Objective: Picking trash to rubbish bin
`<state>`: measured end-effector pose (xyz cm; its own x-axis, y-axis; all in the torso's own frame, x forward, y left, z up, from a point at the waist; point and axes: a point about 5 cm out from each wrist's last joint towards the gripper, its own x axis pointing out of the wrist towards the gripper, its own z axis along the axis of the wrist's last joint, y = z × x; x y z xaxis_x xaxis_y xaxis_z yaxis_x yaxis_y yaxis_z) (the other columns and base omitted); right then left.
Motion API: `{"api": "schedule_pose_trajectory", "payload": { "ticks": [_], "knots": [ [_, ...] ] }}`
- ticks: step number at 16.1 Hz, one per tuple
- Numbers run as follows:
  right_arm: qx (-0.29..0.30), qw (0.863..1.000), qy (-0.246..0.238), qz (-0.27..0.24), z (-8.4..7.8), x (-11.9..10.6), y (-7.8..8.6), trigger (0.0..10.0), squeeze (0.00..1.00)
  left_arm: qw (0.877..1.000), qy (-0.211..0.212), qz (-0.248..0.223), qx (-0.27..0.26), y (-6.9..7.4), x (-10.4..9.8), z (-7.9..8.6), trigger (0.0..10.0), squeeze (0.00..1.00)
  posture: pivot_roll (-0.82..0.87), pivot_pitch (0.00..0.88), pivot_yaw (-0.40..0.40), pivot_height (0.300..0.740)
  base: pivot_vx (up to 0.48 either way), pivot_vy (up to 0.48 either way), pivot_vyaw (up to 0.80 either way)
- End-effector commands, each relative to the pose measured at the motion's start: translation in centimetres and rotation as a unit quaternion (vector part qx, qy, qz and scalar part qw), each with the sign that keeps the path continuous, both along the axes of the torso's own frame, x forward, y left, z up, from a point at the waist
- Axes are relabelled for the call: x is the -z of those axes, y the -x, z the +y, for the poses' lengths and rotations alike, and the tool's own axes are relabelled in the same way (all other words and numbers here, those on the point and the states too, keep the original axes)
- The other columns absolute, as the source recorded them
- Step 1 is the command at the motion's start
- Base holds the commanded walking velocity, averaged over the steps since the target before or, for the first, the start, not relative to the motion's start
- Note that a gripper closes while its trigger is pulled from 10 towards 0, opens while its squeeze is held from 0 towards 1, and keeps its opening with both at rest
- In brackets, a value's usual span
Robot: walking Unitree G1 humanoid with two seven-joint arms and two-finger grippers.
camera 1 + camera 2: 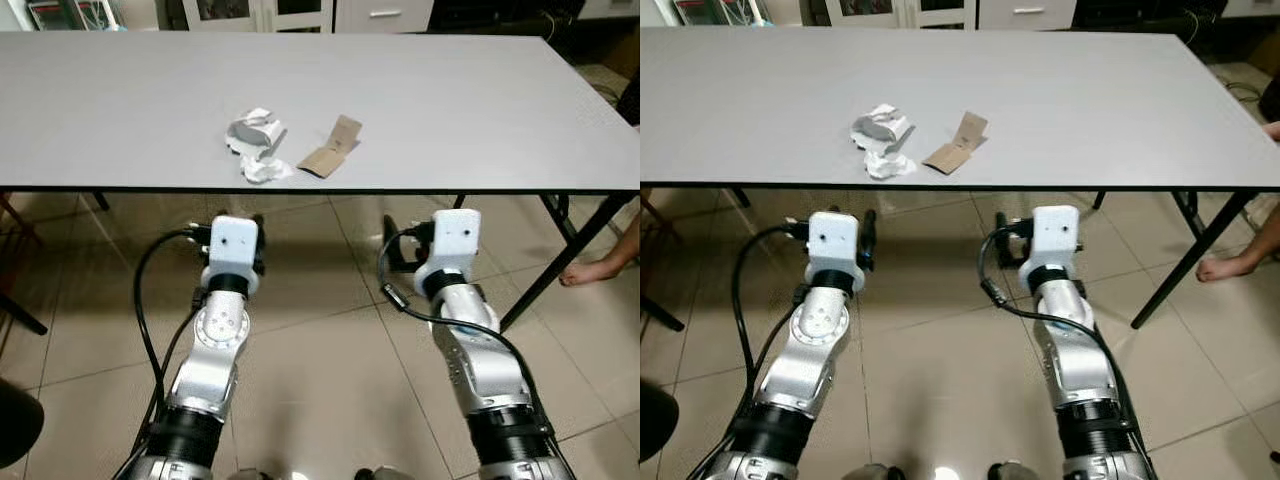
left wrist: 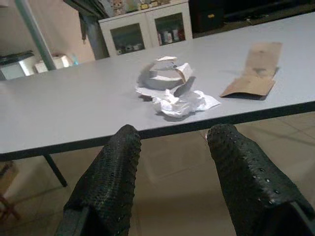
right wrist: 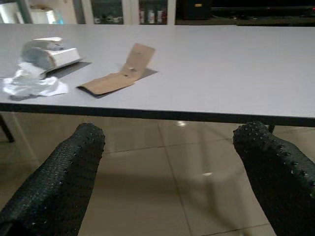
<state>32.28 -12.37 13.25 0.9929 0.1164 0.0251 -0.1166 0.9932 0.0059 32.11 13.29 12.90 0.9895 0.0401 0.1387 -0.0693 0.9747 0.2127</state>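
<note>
— Grey worktop [image 1: 480,110], pale crumpled trash near its front edge. What have you got?

— Two pieces. A crumpled white wrapper [image 1: 257,143], bunched up with a torn bit trailing toward the edge, and just beside it, toward my right, a flattened brown cardboard piece [image 1: 332,148]. The two lie close together but I can't say they touch.

— And where are you?

— Both arms are held out a little above the worktop's height, short of its edge, over the tiled floor [image 1: 320,380]. My left jaws [image 2: 172,147] stand wide, holding nothing; the wrapper sits ahead of them and a little below, almost square on between the fingers. My right jaws [image 3: 167,147] are wide too, also holding nothing; from there the cardboard lies ahead and off toward my left side.

— Which arm goes first?

— I'd judge the left for the wrapper: it is lined up nearly straight in front of it. The cardboard lies roughly midway between the arms, its long axis running away from me and slanting to the right, so the right jaws would have to close across its narrow width.

— What stands in the way?

— Not the worktop's edge. Both arms are already above it and can reach forward. No bin in sight yet, and a person's bare foot [image 1: 590,270] rests on the floor by the far right table leg.
</note>
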Motion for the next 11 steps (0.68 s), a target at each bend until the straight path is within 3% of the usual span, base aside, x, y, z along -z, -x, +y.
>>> {"api": "schedule_pose_trajectory", "payload": {
  "ticks": [1,4,11],
  "knots": [
    [-0.003,1.0,-0.004,-0.002,0.08,-0.29,-0.04,10.0,0.0,1.0,0.001,0.007,-0.01,-0.12,0.14,0.27,10.0,0.0,-0.04,0.133,0.004,0.74,0.0,0.0,0.0],
    [-0.006,1.0,-0.004,-0.001,0.14,-0.25,-0.02,10.0,0.0,1.0,0.002,0.01,-0.013,-0.14,0.27,0.21,10.0,0.0,-0.04,0.13,0.005,0.74,0.325,0.296,0.0],
    [-0.014,1.0,-0.003,0.0,0.36,-0.15,0.02,10.0,0.0,1.0,0.004,0.012,-0.019,-0.23,0.33,0.18,10.0,0.0,-0.05,0.121,0.007,0.74,0.381,0.0,0.0]
  ]
}}
